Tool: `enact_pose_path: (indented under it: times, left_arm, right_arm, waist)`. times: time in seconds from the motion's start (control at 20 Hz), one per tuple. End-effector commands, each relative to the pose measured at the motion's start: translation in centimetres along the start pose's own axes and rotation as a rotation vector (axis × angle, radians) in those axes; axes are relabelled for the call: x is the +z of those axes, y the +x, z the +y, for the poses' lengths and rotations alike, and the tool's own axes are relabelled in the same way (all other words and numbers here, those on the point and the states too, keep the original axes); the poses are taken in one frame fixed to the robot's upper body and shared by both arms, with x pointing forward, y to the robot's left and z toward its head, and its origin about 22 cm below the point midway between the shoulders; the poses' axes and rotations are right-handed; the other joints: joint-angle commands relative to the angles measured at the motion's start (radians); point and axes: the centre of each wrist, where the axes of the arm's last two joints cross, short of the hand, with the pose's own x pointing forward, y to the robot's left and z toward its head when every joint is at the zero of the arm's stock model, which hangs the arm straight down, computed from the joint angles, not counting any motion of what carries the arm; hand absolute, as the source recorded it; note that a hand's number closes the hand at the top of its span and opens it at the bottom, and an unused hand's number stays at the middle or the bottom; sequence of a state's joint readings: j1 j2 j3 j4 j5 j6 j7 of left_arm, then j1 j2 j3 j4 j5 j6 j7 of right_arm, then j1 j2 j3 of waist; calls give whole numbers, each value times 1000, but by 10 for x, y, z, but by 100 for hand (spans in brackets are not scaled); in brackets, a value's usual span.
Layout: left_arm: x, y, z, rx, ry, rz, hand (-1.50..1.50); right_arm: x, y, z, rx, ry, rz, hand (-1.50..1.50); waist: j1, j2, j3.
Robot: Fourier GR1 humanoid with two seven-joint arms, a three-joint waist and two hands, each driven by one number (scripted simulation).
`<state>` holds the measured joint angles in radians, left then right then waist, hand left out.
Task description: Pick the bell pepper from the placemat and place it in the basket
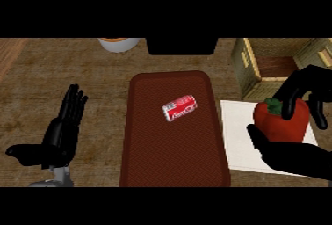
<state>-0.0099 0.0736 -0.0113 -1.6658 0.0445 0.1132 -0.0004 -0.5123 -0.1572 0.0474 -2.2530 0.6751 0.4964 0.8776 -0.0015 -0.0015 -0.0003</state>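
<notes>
Quick count: one red bell pepper [280,124], one red can [179,108], one dark red mat [174,132], one white placemat [235,136] and one woven basket [280,66]. Two black hands, left hand [55,136] and right hand [295,151]. At the top edge, one white cup-like thing [118,44] and one black object [182,45].

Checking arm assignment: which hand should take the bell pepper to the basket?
Right. The right hand is already curled round the bell pepper, just below the basket. The left hand rests open over the table.
</notes>
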Motion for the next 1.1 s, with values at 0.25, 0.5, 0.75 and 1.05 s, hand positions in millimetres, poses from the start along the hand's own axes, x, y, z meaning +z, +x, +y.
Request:
enact_pose_path:
  times: [0.25, 0.5, 0.75, 1.05]
  left_arm:
    - [7, 2, -8, -1, -7, 7, 0]
    - [0, -16, -13, -1, 3, -2, 0]
    - [-1, -9, -2, 2, 4, 7, 0]
    - [-19, 15, -20, -3, 27, -18, 0]
  right_arm:
    - [-41, -50, -42, 33, -59, 99, 150]
    - [-56, -96, -56, 32, -69, 130, 150]
    - [-88, -113, -49, 95, -57, 135, 150]
    - [-90, -126, -27, 157, -19, 135, 150]
  waist:
    - [3, 1, 0]
    - [0, 2, 0]
    - [7, 2, 0]
    - [4, 2, 0]
